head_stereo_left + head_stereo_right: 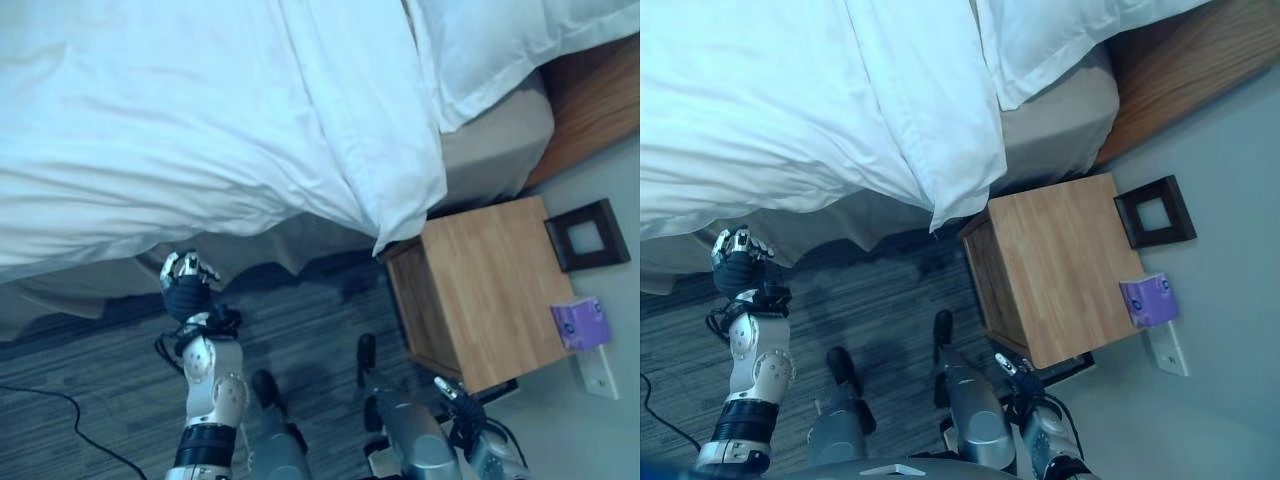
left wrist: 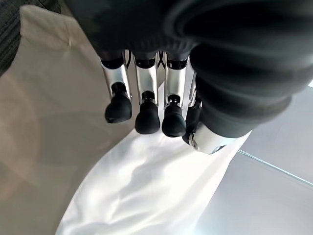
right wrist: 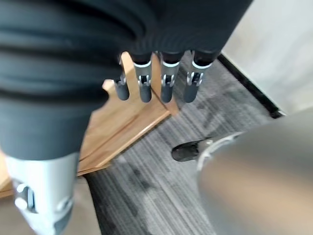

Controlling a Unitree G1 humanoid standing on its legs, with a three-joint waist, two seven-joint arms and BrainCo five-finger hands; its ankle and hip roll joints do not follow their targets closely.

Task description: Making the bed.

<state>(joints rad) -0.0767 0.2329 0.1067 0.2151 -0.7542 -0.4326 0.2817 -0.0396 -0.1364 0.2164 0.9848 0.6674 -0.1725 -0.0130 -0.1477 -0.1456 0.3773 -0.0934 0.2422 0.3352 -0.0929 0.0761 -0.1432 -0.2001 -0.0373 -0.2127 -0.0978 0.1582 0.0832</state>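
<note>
My right hand (image 3: pixel 156 88) hangs low at five o'clock, fingers straight and empty. The bed (image 1: pixel 500 140) spans twelve o'clock, its white duvet (image 1: pixel 200 120) rumpled, one corner drooping beside the nightstand (image 1: pixel 480 290). My left hand (image 1: pixel 187 283), fingers curled nearly shut, holds nothing below the duvet's edge. I judge most smoothing remains.

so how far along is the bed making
Early stage. Done: the white duvet is spread over the bed, though rumpled, one corner drooping beside the nightstand. In hand: nothing; the left hand is raised by the duvet's edge, the right hand hangs open. Left: smoothing, squaring that corner.
</note>
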